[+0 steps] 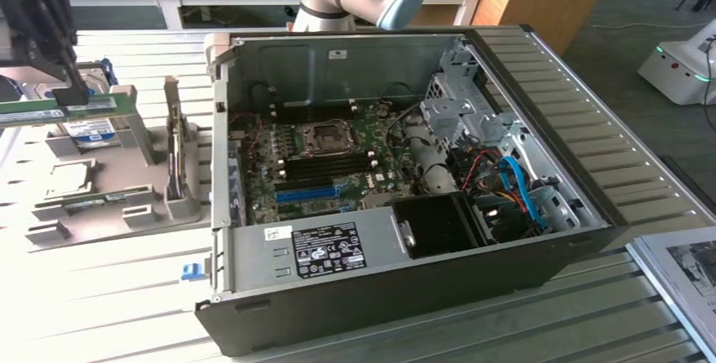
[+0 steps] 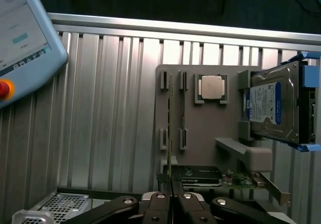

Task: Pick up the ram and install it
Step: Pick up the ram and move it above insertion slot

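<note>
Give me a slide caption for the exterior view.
Pincer holds the ram over the parts tray, beside the open computer case.

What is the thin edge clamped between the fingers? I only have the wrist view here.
Observer: The ram. The exterior view shows its broad green face, with the gripper shut on it from above.
Operator: Where is the computer it goes into?
Observer: An open computer case sits toward the exterior view's right of the gripper, apart from it.
Operator: Can you see where the ram fits?
Observer: Long dark slots lie beside the processor socket on the motherboard; the ram hangs outside the case.
</note>
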